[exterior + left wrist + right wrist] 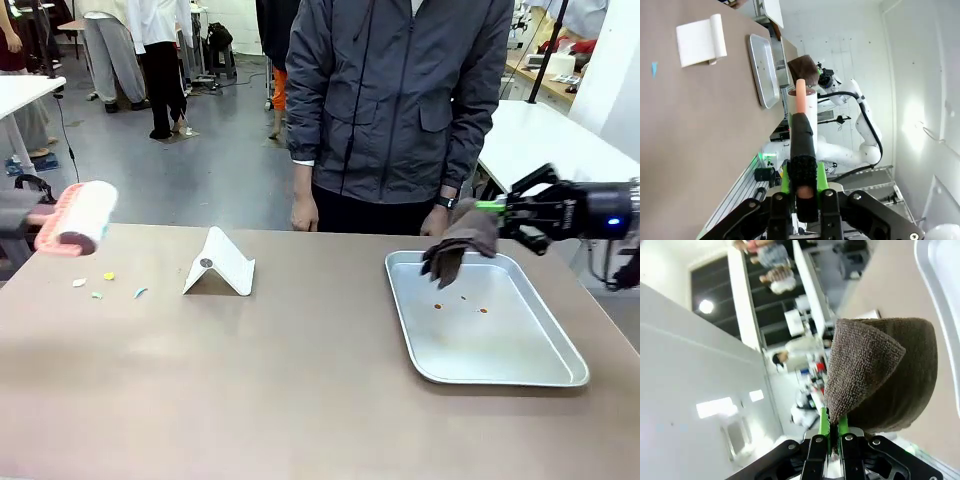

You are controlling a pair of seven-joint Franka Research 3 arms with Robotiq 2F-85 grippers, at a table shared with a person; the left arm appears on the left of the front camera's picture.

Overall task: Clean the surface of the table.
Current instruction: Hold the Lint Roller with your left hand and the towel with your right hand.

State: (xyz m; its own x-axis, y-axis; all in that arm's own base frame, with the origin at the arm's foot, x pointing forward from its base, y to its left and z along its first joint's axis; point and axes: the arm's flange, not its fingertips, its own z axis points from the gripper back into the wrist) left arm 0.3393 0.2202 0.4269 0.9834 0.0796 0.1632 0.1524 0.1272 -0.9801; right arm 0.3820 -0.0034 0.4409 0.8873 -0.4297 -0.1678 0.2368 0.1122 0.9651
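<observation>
Workshop room, grey floor, white-topped tables at the back; in front, the tan-brown surface (300,400) spans the front view and carries a steel tray (500,345) on its right half. The tray holds a few small brown spots (462,299) near its far end. Right claw (492,207) is held high above the surface, pressed together and pinching a brown cloth (462,243). The cloth hangs down from the claw, clear of the tray. A white folded stand (220,266) is upright on the surface, left of the tray and well apart from it. Small scraps (108,276), yellow, white, green and blue, lie loose on the surface farther left of the tray, beyond the stand. Left claw (802,186) is farthest left of the tray, clamped on the black handle of a lint roller (82,215). The roller has a pink frame and a white roll and is held off the surface, above the scraps. A person in a grey jacket (400,100) stands at the far side behind the tray. One hand (304,212) hangs at the surface edge, the other is partly hidden behind the cloth.
</observation>
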